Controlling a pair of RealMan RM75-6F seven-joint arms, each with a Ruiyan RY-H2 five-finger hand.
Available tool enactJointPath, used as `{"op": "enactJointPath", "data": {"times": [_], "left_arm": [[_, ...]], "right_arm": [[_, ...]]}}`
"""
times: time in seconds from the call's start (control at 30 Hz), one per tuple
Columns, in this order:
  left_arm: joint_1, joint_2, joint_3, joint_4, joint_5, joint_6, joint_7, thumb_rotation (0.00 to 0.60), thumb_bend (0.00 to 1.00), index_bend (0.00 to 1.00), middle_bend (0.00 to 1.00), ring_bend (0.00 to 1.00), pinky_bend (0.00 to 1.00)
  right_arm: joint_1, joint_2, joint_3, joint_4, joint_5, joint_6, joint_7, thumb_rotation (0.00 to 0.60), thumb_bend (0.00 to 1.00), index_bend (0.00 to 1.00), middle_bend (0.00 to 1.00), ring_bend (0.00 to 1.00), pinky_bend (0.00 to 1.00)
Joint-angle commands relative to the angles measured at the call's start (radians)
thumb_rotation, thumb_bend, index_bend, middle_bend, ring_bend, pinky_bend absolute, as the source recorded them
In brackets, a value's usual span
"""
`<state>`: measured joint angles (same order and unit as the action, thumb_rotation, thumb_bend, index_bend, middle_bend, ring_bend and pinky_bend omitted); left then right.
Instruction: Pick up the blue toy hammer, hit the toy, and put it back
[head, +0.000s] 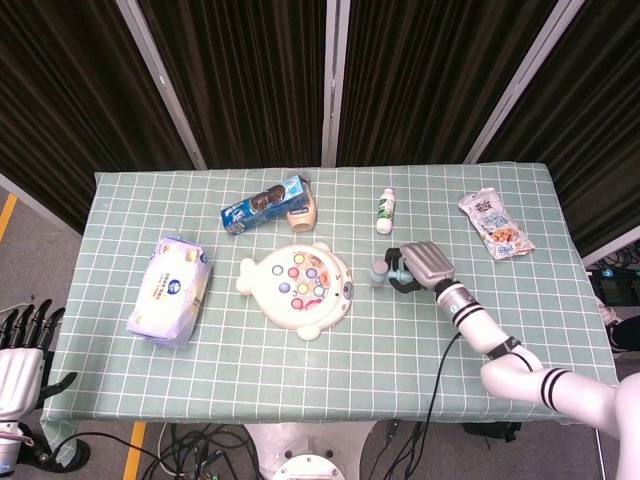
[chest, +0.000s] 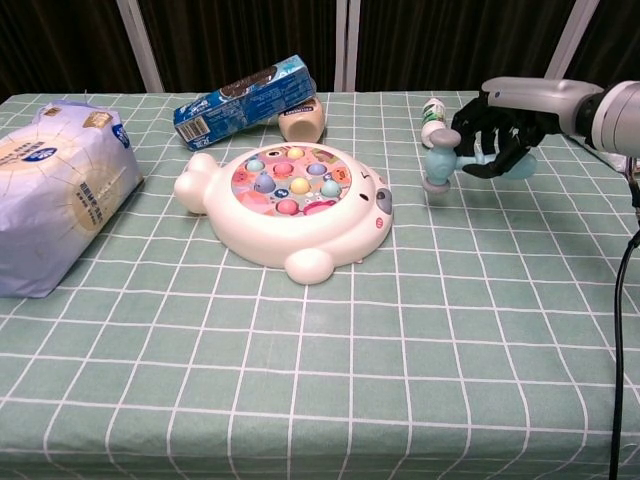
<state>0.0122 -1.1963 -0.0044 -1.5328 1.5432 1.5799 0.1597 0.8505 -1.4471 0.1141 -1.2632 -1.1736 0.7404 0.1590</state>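
The right hand (chest: 497, 125) grips the blue toy hammer (chest: 440, 165) by its handle, dark fingers (chest: 478, 128) curled closed around it, so that only the head and a short stub of shaft show past them on one side and the handle's end on the other. The hammer head points down and hangs just to the right of the toy (chest: 290, 205) — clear of it, not touching — and whether it meets the tablecloth or hovers above it cannot be told. In the head view the same hand (head: 420, 266) sits right of the toy (head: 298, 286), with the hammer head (head: 378, 270) between the two.

The toy is a white, bear-faced board with coloured pegs on its round top, lying near the middle of the green checked table (chest: 330, 380). Behind it lie a blue biscuit box (chest: 243, 100) and a small tan cup (chest: 303, 120) on its side. A small white bottle (head: 385, 211) lies on its side behind and to the right; a snack packet (head: 496, 223) lies further right. A large tissue pack (chest: 55, 190) lies well to the toy's left.

The left hand (head: 22, 350) hangs off the table's near-left corner — fingers apart, holding nothing.
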Motion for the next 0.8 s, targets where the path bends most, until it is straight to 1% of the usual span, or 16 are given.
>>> {"op": "enactJointPath", "data": {"times": [0.03, 0.13, 0.27, 0.53, 0.8], "left_arm": [[0.001, 0.003, 0.000, -0.006, -0.002, 0.000, 0.004, 0.600, 0.05, 0.11, 0.02, 0.00, 0.00], [0.005, 0.005, 0.000, -0.010, -0.005, 0.004, 0.007, 0.600, 0.06, 0.11, 0.02, 0.00, 0.00], [0.006, 0.004, 0.001, -0.009, -0.008, 0.000, 0.006, 0.600, 0.05, 0.11, 0.02, 0.00, 0.00], [0.003, 0.003, 0.000, -0.001, -0.008, -0.004, 0.000, 0.600, 0.05, 0.11, 0.02, 0.00, 0.00], [0.000, -0.001, 0.000, 0.005, -0.007, -0.009, -0.005, 0.600, 0.05, 0.11, 0.02, 0.00, 0.00]], "right_arm": [[-0.022, -0.054, -0.014, 0.078, -0.066, 0.012, 0.060, 0.600, 0.47, 0.70, 0.56, 0.49, 0.61], [-0.026, -0.080, -0.013, 0.116, -0.100, 0.020, 0.099, 0.600, 0.40, 0.66, 0.53, 0.46, 0.56], [-0.030, -0.096, -0.012, 0.141, -0.123, 0.017, 0.127, 0.600, 0.30, 0.57, 0.48, 0.39, 0.50], [-0.041, -0.105, -0.008, 0.150, -0.140, 0.014, 0.144, 0.600, 0.25, 0.48, 0.41, 0.31, 0.44], [-0.052, -0.099, -0.007, 0.140, -0.141, 0.010, 0.125, 0.600, 0.25, 0.40, 0.36, 0.25, 0.39]]}}
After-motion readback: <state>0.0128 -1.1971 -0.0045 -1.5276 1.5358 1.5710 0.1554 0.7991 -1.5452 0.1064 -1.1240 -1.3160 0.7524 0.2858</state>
